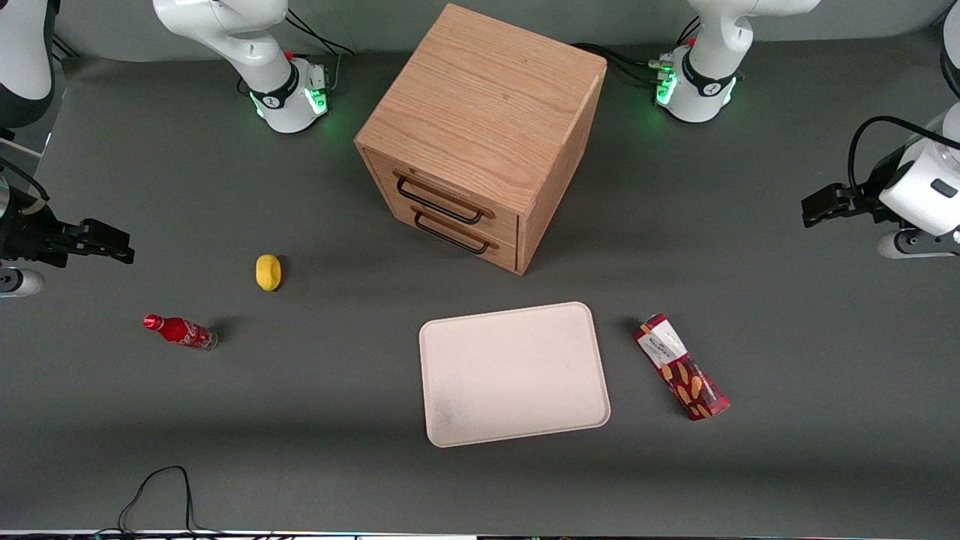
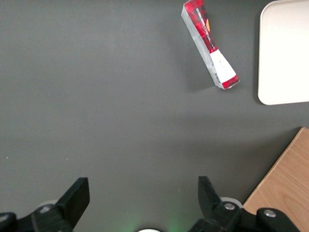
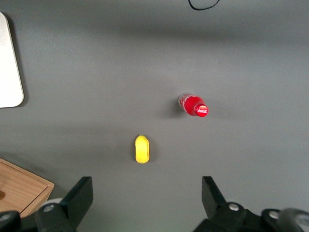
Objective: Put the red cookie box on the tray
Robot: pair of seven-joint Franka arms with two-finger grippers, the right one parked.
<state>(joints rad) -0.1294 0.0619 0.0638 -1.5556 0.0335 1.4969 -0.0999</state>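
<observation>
Well apart from the open hand [image 2: 141, 195] lies the red cookie box [image 2: 210, 44].

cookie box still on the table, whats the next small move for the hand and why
Probably bring the hand over the cookie box and start lowering. The hand is open, high above bare table at the working arm's end, holding nothing. The box lies flat on the table beside the tray, apart from it, so a grasp has to come before any placing.
</observation>
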